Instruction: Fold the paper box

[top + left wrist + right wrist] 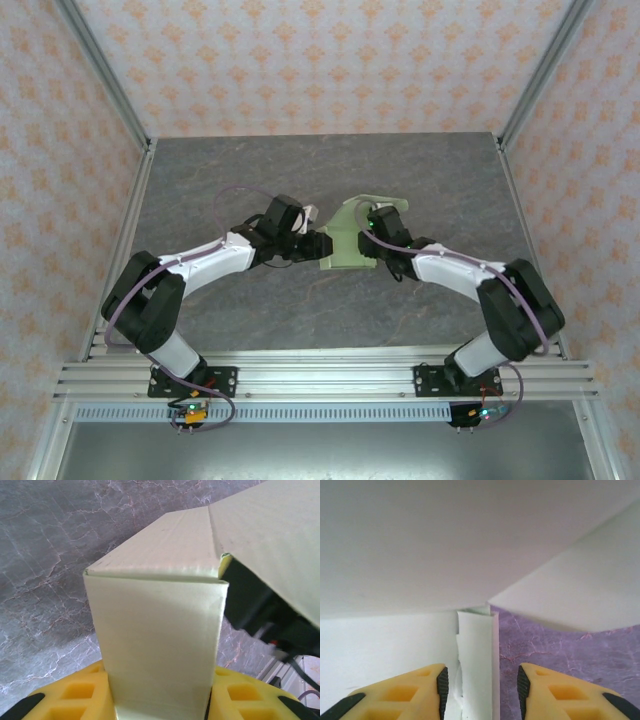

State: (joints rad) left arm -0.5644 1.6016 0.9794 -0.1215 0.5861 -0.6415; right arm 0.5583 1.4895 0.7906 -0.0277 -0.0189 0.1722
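**Top external.** Item: the paper box (347,243), count one. Pale green thin card, partly raised, one flap standing open at the far side. It sat mid-table (300,170) between the two arms. Left gripper (312,246), count one, met the box's left side. Right gripper (376,224), count one, was at its far right part. The jaw state of either could not be told from this height.

**Left wrist.** The paper box (160,630) showed as a folded upright panel with a sharp top crease. The panel ran down between the yellow fingers (75,697) of the left gripper (160,705), which were closed onto it and holding it. A loose flap (270,535) slanted overhead.

**Right wrist.** The right gripper (482,692) stood with its jaws parted. One narrow tab (477,650) of the box lay between the pads (443,687), with a gap on each side, so nothing was gripped. Broad white card spread above it.

**Handling, as judged.** Very light and springy. It would stay stiff only along the creases and would dent or crumple easily. The surface looked smooth, so it would probably slip under a weak pinch. It would be best taken at panel edges near a fold line, not mid-flap.
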